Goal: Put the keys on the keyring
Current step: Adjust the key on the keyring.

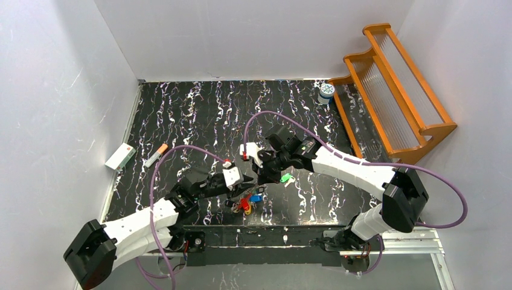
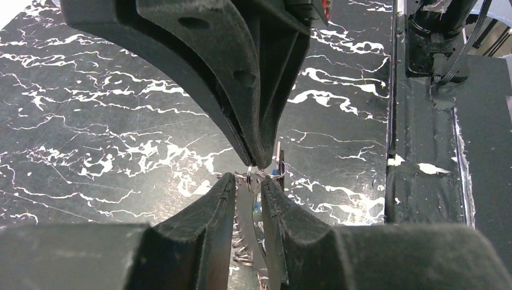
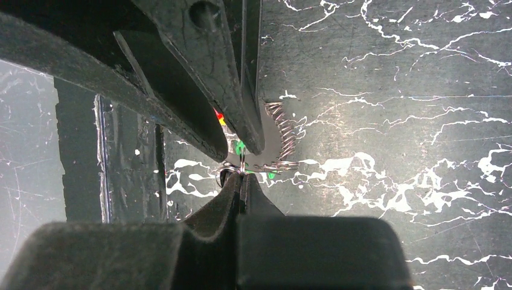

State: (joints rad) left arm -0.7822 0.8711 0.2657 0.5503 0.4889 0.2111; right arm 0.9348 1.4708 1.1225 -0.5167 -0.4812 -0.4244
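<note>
My left gripper (image 1: pixel 243 179) and right gripper (image 1: pixel 265 171) meet tip to tip above the table's near middle. In the left wrist view the left gripper (image 2: pixel 249 188) is closing on a flat silvery key blade (image 2: pixel 258 232). In the right wrist view the right gripper (image 3: pixel 241 179) is shut on the thin wire of the keyring (image 3: pixel 240 169). The red key (image 1: pixel 244 202), yellow key (image 1: pixel 247 211) and blue key (image 1: pixel 256 197) hang in a bunch under the left gripper. The green key (image 1: pixel 287 178) shows just right of the right gripper's tips. Most of the ring is hidden by the fingers.
A white-and-blue jar (image 1: pixel 326 92) stands at the back beside an orange wooden rack (image 1: pixel 392 90). An orange-tipped white stick (image 1: pixel 156 155) and a white box (image 1: pixel 120 156) lie at the left edge. White walls close in the table.
</note>
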